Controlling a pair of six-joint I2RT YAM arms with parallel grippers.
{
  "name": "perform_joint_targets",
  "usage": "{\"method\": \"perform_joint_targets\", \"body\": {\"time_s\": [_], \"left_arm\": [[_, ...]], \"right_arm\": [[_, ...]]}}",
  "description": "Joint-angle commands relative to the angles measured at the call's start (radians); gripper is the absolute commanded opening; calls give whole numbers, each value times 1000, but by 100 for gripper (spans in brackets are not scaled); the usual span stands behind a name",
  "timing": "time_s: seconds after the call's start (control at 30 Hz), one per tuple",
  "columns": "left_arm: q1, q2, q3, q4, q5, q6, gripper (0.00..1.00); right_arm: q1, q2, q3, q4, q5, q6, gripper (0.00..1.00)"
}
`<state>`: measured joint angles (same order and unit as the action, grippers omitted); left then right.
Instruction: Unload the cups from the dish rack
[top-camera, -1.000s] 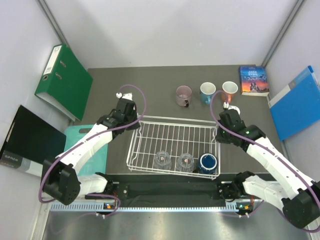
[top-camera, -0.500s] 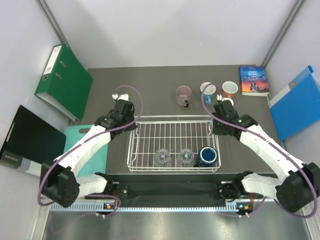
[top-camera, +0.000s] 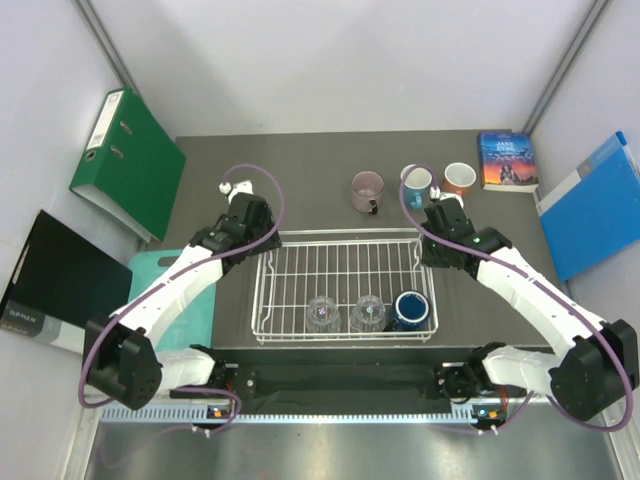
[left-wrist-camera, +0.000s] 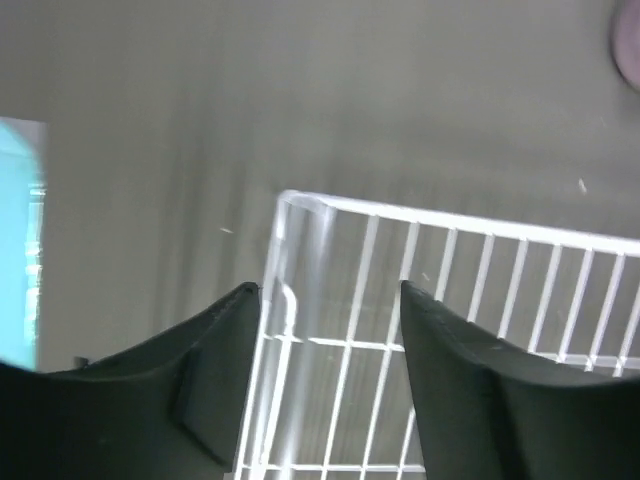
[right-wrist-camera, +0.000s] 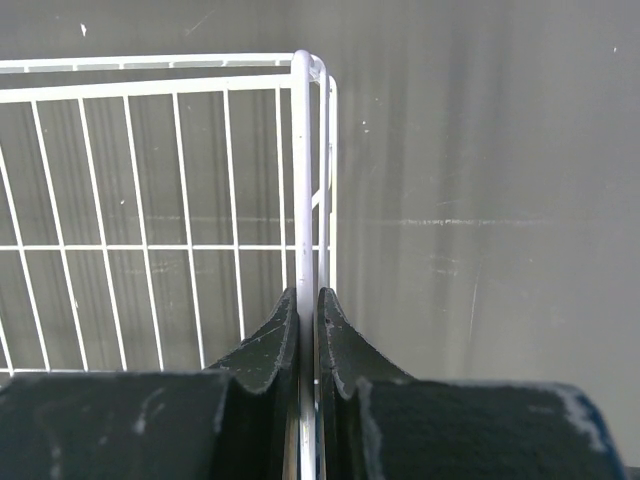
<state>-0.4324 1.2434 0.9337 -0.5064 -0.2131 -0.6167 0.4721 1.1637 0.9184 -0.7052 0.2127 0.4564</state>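
Dish rack (top-camera: 345, 262): white wire grid, rectangular, table centre.
Inside, 6 o'clock edge: clear glass tumblers (top-camera: 322, 314), glossy navy mug (top-camera: 412, 310).
Left gripper (left-wrist-camera: 330, 300): fingers apart over 10 o'clock corner.
Right gripper (right-wrist-camera: 308, 300): pinching thin rim wire, 2 o'clock corner.

- dish rack (top-camera: 350, 234): white coated wire, smooth, glossy
- table (top-camera: 300, 170): dark grey, matt, faintly scratched
- tumblers (top-camera: 322, 314): clear glass
- navy mug (top-camera: 411, 310): glossy glaze
- right gripper (right-wrist-camera: 308, 292): black, matt plastic
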Motion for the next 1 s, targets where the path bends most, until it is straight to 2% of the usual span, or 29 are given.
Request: {"method": "perform_joint_targets", "body": {"time_s": [0.0,0.17,0.33,0.4,0.43,0.53,0.77,0.87,0.97], "left_arm": [[35,-10,40,-75,-152,15,68],[35,-30,65,-122,-204,9,86],[34,-88,108,-139,-272,11,92],[34,-120,122,-123,-275,24,95],[34,-136,123,-110,-270,34,95],[34,-153,126,-87,-262,43,97],[32,-177,175,-78,-252,31,99],[29,-188,209,-31,-171,66,99],[17,-147,264,17,45,129,98]], "right_arm": [[-1,-55,53,73,-18,31,4],[-1,-65,48,69,-21,33,5],[-1,-67,53,62,-22,31,5],[-1,-71,62,58,-21,30,15],[-1,-75,68,55,-18,25,30],[-1,-87,100,32,-9,13,48],[-1,-119,200,-31,13,5,74],[-1,-139,244,-46,30,2,80],[-1,-153,281,-46,40,-13,82]]}}
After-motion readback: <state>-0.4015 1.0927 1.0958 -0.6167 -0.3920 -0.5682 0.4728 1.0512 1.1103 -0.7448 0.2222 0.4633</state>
